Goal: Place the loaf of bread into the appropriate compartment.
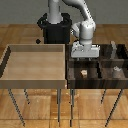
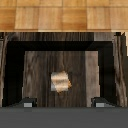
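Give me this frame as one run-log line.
arm: above dark bin | end effector: open, empty | loaf of bread: on compartment floor below, ungrasped | pale tray: beside bin

I'm standing in a bare simulated test room: wood-plank flooring (image 1: 30,35) is stretching around thin-legged stands carrying a pale tray (image 1: 35,62) and, at eleven o'clock, a dark bin (image 1: 97,80).

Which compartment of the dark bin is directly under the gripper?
The near compartment toward the pale tray, holding the loaf of bread; the gripper hangs above it.
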